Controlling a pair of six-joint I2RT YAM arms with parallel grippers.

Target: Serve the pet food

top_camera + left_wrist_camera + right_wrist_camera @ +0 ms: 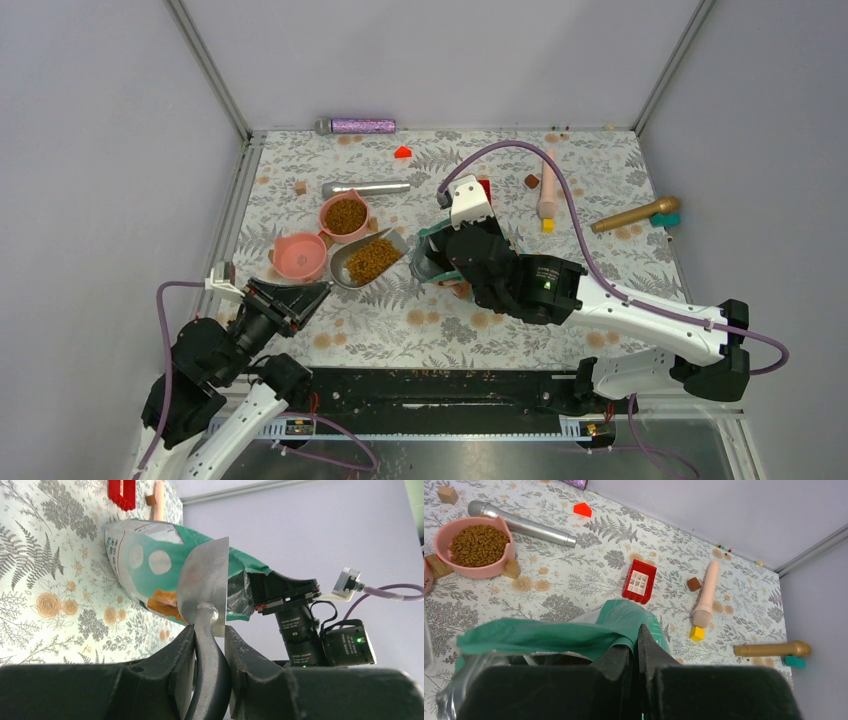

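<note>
Gripping the thin handle of the metal scoop point(205, 575), the left jaws stand only partly apart, one finger on each side of it. The right jaws are fully closed and pinch a fold at the mouth of the teal bag point(549, 632). The pet food point(372, 259) lies heaped in the scoop, just beside two pink bowls. More of it fills the farther bowl point(474, 571), while the nearer bowl point(300, 255) looks empty. I think the main risk is the handle. It is narrow and curved, so it may turn between the fingers when the scoop tilts, and the pellets would then fall on the worktop point(520, 340) instead of into a bowl. The bag is held by a thin fold only. If the fold slips, the bag may fall over and spill.
</note>
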